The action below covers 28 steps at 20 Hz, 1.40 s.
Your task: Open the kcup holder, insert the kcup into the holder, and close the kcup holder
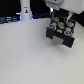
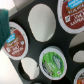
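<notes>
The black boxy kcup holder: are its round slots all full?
Partly full: in the black holder a green-lidded round pod fills one slot; another round slot is empty.

We count four round pods (image 2: 52,61) sitting in the black holder (image 2: 35,47), plus three empty round slots (image 2: 41,22), wrist view

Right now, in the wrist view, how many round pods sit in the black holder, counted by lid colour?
round pod with reddish-brown lid: 2
round pod with green lid: 1
round pod with orange-red lid: 1
Total: 4 clearly seen in the black slotted holder.
</notes>
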Available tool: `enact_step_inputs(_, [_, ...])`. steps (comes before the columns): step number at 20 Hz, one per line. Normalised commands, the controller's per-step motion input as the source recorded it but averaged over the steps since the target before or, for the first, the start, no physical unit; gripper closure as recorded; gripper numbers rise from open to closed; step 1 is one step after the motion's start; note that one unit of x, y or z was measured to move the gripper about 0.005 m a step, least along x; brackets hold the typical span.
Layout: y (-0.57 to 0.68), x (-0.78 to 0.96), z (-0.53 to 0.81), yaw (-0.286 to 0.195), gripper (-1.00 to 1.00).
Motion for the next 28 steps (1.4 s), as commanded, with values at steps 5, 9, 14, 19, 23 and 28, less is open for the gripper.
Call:
enact_step_inputs(5, [-0.11,0.42,0.22,0.147,-1.00])
enact_step_inputs(9, [-0.21,0.36,0.15,0.163,-1.00])
enact_step_inputs(14, [-0.29,0.28,0.10,0.183,-1.00])
enact_step_inputs(19, [-0.37,0.33,0.06,0.158,-1.00])
enact_step_inputs(23, [-0.36,0.42,0.02,0.134,-1.00])
enact_step_inputs(28, [-0.32,0.55,0.00,0.100,-1.00])
